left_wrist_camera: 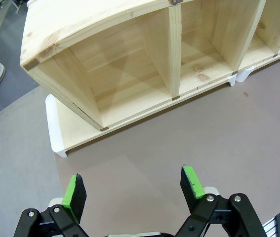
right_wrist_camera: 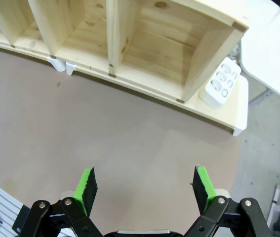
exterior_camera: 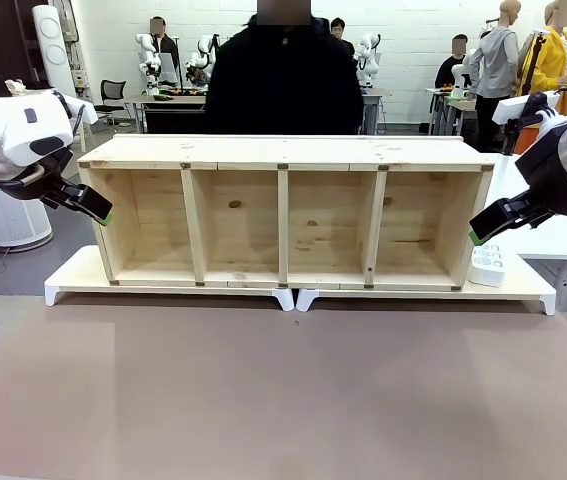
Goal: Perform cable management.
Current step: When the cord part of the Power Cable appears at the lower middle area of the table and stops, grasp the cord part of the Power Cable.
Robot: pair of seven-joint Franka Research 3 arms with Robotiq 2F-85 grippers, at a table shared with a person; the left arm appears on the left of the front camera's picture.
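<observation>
The cable is out of view. A long wooden shelf point(exterior_camera: 283, 210) with several open compartments lies along the far side of the brown table point(exterior_camera: 283, 390). My left gripper point(exterior_camera: 103, 212) hovers open at the shelf's left end, above bare table point(left_wrist_camera: 130, 185). My right gripper point(exterior_camera: 475, 235) hovers open at the shelf's right end, with nothing between its green pads point(right_wrist_camera: 144, 185). A small white power strip point(exterior_camera: 486, 265) sits on the base board just right of the shelf, also seen in the right wrist view point(right_wrist_camera: 221, 89).
The shelf rests on two wooden base boards point(exterior_camera: 73, 275) that meet at the middle. A person in dark clothes point(exterior_camera: 283, 80) stands behind the shelf. A white side table point(exterior_camera: 553, 235) is at the right. The brown table surface in front of the shelf is free.
</observation>
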